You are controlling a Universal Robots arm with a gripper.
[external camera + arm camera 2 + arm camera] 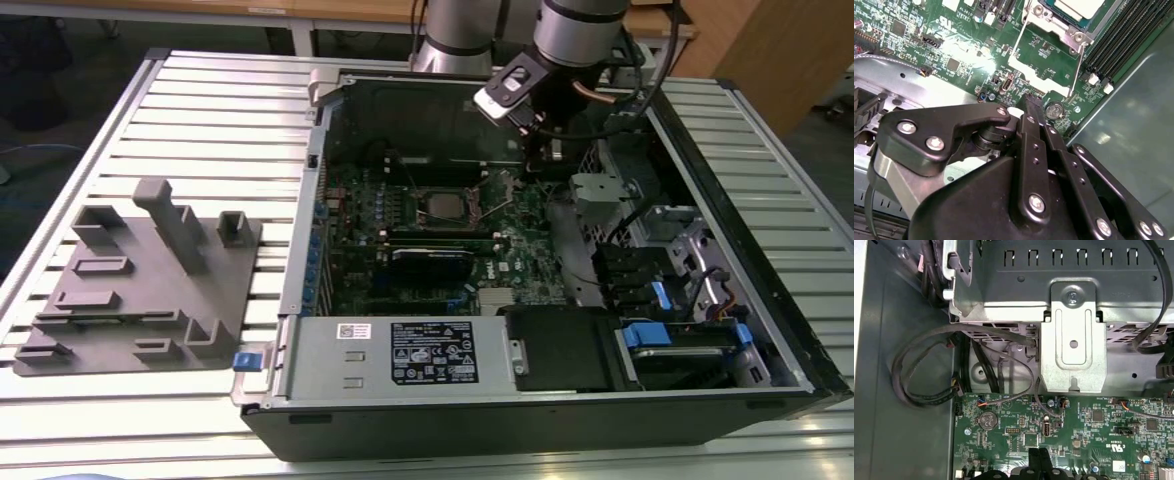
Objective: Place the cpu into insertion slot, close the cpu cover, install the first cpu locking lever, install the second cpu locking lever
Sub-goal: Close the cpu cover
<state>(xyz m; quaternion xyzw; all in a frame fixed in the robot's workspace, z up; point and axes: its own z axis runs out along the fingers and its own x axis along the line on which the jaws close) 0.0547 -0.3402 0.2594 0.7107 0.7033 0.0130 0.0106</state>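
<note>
Matt black gripper [1030, 102], glossy green circuit board [969, 45], bare dull-silver sheet-metal bracket [1072, 365], matt grey plastic fixture [134, 290], ribbed pale metal table [214, 110].

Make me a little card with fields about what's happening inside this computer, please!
Place: open computer case on a slatted table
Pincer: shut, empty, over the green circuit board, apart from the insertion slot
cpu: sitting in the insertion slot
cpu cover: silvery frame, looks lowered around the cpu
Beside the case: grey holder block, on the exterior view's left
</note>
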